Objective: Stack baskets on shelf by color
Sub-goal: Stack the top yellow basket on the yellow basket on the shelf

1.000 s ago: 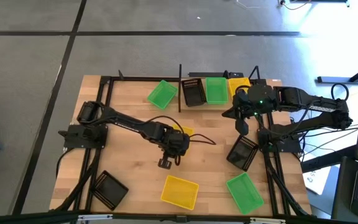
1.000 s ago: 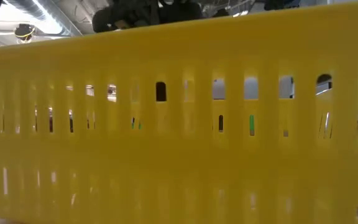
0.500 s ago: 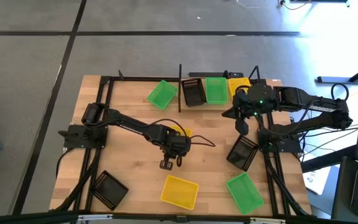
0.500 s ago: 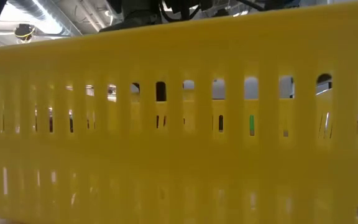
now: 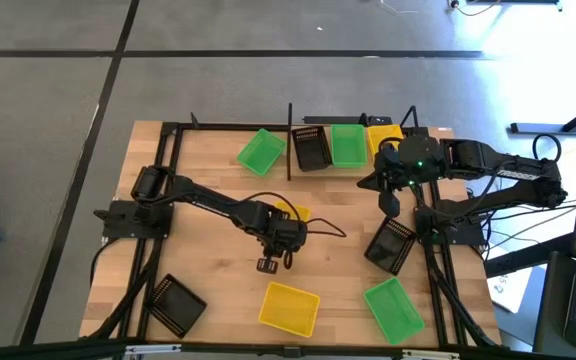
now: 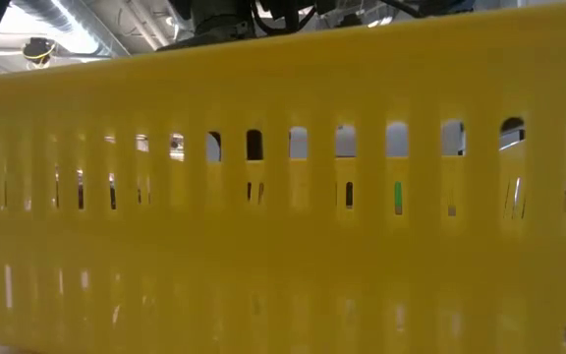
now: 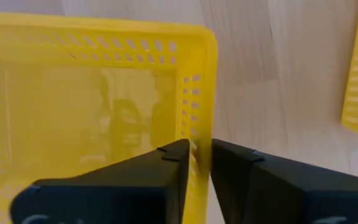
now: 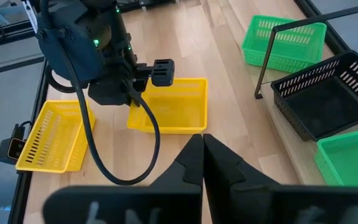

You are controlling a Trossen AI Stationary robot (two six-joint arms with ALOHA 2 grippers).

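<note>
At frame centre in the high view, a yellow basket (image 5: 293,213) is straddled at its rim by the left gripper (image 5: 266,264).

Its side wall is seen between the slightly parted fingers (image 7: 166,168) in the left wrist view; whether it is pinched cannot be told. Below it, a second yellow basket (image 5: 289,307) is laid near the lower edge of the table (image 5: 208,170), with a green basket (image 5: 393,308) to its right and a black basket (image 5: 175,303) at lower left. Along the upper edge, the shelf (image 5: 313,130) is loaded with green, black and yellow baskets. The right gripper (image 8: 202,149) is clenched empty at upper right.
</note>
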